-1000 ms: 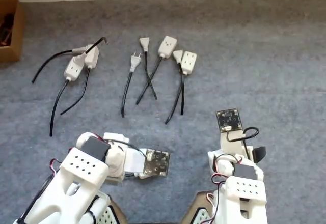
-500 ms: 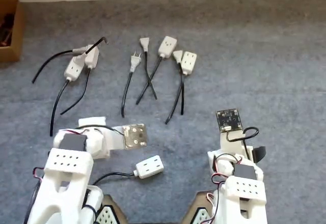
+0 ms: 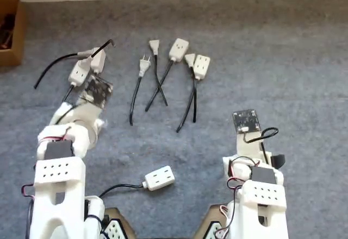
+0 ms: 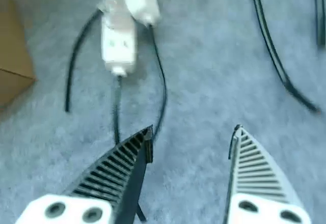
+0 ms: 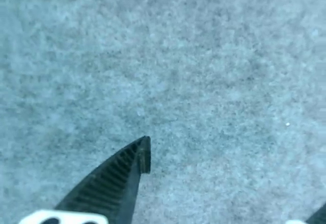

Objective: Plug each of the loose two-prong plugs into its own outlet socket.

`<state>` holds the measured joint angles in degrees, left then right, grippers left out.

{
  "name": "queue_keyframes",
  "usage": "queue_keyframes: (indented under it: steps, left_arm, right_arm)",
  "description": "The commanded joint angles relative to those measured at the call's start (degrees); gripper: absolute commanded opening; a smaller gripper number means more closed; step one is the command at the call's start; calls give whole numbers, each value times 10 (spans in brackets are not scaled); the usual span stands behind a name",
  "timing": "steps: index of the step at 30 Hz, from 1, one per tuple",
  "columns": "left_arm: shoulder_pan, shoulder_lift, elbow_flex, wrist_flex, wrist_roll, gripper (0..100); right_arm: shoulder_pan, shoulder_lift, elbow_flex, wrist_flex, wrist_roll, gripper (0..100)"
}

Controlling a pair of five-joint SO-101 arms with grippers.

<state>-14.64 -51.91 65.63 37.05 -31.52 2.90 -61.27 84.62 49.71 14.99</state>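
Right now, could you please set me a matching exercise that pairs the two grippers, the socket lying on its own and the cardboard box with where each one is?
Things
1. left gripper
2. right gripper
3. lone socket
4. cardboard box

Places
A. at the table's far left edge
B. open over bare carpet, nothing beneath it
C. on the near side of the table, with its cord trailing toward the left arm
D. open and empty, just short of the far-left socket

Pairs: 1-D, 2-B, 3-C, 4-A
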Motion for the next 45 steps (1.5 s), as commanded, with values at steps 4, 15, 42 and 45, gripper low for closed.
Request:
queue_keyframes:
  steps: [4, 15, 42, 45]
  left_arm:
    - [59, 169, -223, 11, 68, 239]
    - [146, 763, -785, 135, 117, 238]
    - [183, 1336, -1593, 442, 132, 10]
    - [180, 1333, -1595, 448, 132, 10]
  right_arm:
    - [48, -6, 18, -48, -6, 499]
    - [69, -6, 30, -88, 0, 499]
    - [68, -7, 29, -93, -18, 499]
    - [68, -7, 29, -91, -18, 499]
